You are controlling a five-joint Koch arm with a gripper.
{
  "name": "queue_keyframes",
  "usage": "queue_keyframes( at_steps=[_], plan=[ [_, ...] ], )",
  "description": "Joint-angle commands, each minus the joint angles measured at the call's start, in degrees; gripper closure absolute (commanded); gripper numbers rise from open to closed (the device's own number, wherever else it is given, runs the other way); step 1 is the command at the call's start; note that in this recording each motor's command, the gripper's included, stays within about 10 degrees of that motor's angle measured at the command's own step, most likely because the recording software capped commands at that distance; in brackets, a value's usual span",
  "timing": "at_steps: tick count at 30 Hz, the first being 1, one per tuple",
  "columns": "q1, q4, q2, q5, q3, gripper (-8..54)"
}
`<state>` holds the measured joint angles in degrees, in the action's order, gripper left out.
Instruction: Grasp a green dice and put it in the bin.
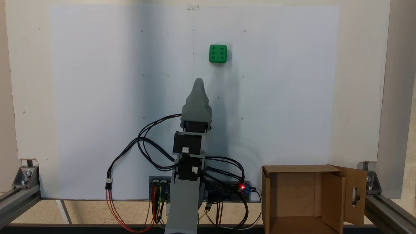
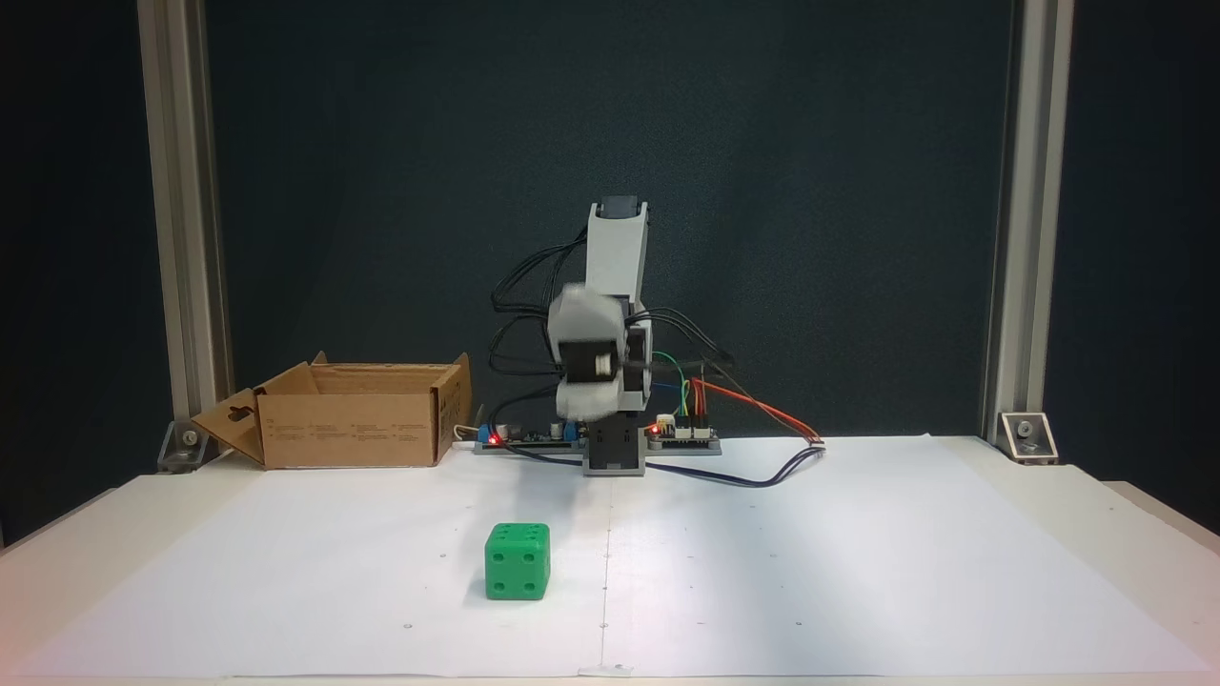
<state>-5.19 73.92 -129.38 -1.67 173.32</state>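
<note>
The green dice [image 1: 218, 53] [image 2: 518, 562] rests on the white paper sheet, its six-pip face up in one fixed view. My grey gripper [image 1: 199, 81] [image 2: 581, 405] hangs in the air short of the dice, well apart from it and slightly to its left in the view from above. Its jaws lie one behind the other, and it is blurred in the front fixed view, so I cannot tell its state. Nothing shows in it. The bin [image 1: 292, 191] [image 2: 353, 429], a brown cardboard box with open flaps, stands beside the arm's base.
Black, red and coloured cables [image 1: 152, 136] loop around the arm's base and the electronics boards [image 2: 681, 433]. Aluminium frame posts [image 2: 186, 238] stand at both table sides. The white sheet [image 1: 97, 97] covers most of the table.
</note>
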Motion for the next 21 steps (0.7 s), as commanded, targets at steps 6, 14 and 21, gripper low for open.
queue_keyframes(
  at_steps=[6, 14, 21],
  plan=[
    [-4.4, -28.4, -6.3, -0.9, -18.2, 1.4],
    [-2.5, -59.2, -6.2, -0.9, -37.3, 2.5],
    [-1.3, -85.6, -1.7, -0.9, -46.8, 2.6]
  ],
)
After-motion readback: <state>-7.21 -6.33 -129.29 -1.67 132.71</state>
